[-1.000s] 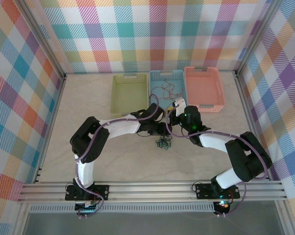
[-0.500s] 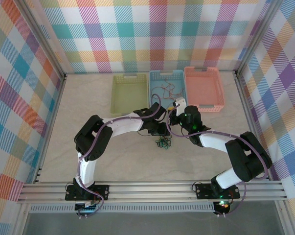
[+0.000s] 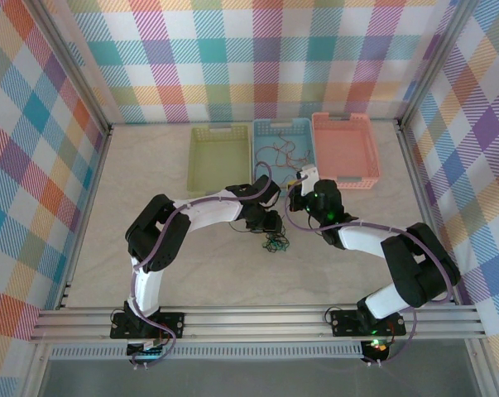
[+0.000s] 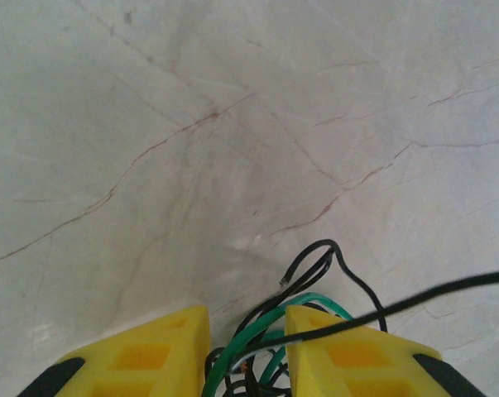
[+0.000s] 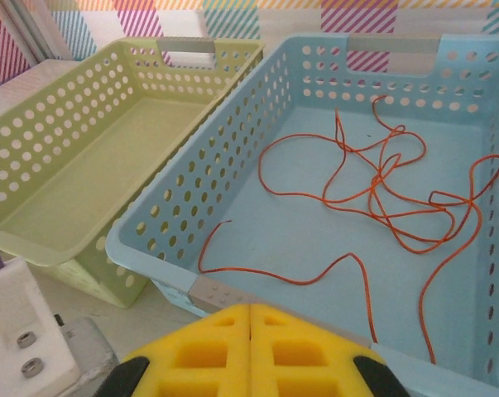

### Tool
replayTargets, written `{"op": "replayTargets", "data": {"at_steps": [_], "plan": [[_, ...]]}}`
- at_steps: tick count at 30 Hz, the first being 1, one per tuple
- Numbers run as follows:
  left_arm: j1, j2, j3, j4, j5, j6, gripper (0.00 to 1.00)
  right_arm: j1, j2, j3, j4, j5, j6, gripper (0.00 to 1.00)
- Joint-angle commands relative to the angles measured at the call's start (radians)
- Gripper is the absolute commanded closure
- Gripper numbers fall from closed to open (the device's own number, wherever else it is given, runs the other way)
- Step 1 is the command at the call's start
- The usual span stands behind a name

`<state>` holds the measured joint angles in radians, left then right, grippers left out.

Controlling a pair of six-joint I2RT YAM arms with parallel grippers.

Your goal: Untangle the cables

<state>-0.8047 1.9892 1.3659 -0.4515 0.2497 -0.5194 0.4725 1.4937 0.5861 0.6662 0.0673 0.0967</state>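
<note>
Green and black cables (image 4: pixel 270 331) lie tangled on the table (image 4: pixel 191 149), straddled by the left gripper (image 4: pixel 247 318), its yellow fingers a narrow gap apart. Just beyond, the right gripper (image 5: pixel 251 310) hangs pressed shut on a thin black cable before the blue basket (image 5: pixel 232 165), where an orange cable (image 5: pixel 381 194) sprawls loose. A green basket (image 5: pixel 59 136) and a pink basket (image 3: pixel 346 154) flank it.
</note>
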Motion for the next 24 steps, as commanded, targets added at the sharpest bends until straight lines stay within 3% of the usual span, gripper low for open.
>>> {"op": "replayTargets", "data": {"at_steps": [1,15,24], "plan": [[-0.021,-0.004,-0.008,-0.058,-0.009,0.03,0.7,-0.011,-0.029,-0.017,0.052,0.024,0.026,1.0],[-0.021,-0.054,-0.097,-0.116,-0.049,0.071,0.72,-0.049,-0.058,-0.041,0.044,0.094,0.096,1.0],[-0.019,-0.172,-0.204,-0.144,-0.101,0.09,0.74,-0.069,-0.07,-0.055,0.039,0.135,0.125,1.0]]}}
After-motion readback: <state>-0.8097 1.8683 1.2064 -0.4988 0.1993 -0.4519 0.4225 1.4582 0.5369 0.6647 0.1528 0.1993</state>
